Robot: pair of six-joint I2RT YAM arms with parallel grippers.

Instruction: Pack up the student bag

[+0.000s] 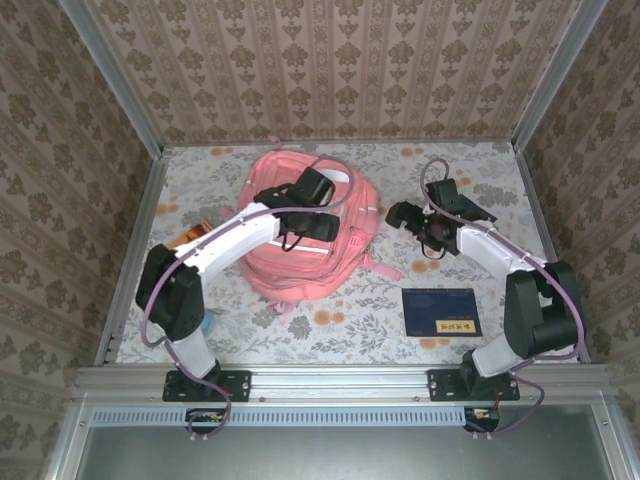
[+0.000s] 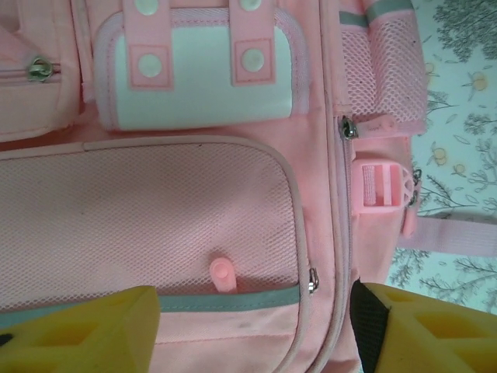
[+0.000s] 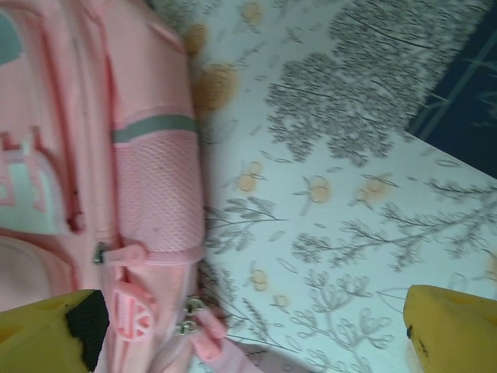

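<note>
Pink backpack lies flat on the worktop, left of centre. Left tool released, fingers spread above the backpack's front mesh pocket, gripping nothing. Right tool released wide over the worktop, just beside the backpack's side. Blue booklet lies apart, front right.

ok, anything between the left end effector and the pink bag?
Nothing visible. The left end effector hangs open directly over the large pink fabric backpack. Its yellow fingers flank the lower edge of the mesh front pocket, and no object lies between.
</note>
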